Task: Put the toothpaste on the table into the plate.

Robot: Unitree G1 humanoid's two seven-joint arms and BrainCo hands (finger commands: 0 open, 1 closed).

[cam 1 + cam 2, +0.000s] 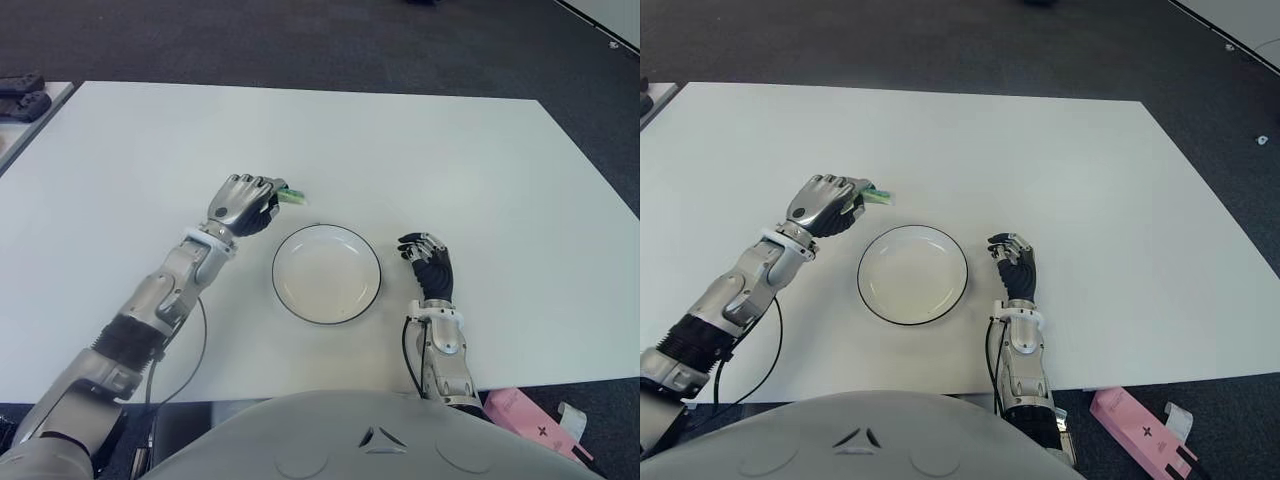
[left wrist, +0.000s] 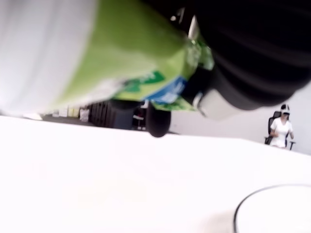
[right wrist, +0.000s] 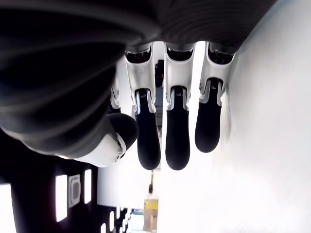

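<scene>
My left hand (image 1: pixel 248 203) is curled around a green and white toothpaste tube (image 1: pixel 291 196), whose green end sticks out of the fist toward the right. The hand is held just left of and slightly behind the white plate (image 1: pixel 352 247) with a dark rim, which has nothing in it. In the left wrist view the tube (image 2: pixel 112 58) fills the upper left of the frame, pinned by dark fingers (image 2: pixel 252 53), above the table, with the plate's rim (image 2: pixel 245 206) close by. My right hand (image 1: pixel 428 258) shows idle to the right of the plate, fingers relaxed and holding nothing.
The white table (image 1: pixel 450 160) stretches wide behind and to both sides. Dark devices (image 1: pixel 22 95) lie on a neighbouring surface at the far left. A pink box (image 1: pixel 530 420) lies on the floor at the near right. A person (image 2: pixel 281 131) sits far off.
</scene>
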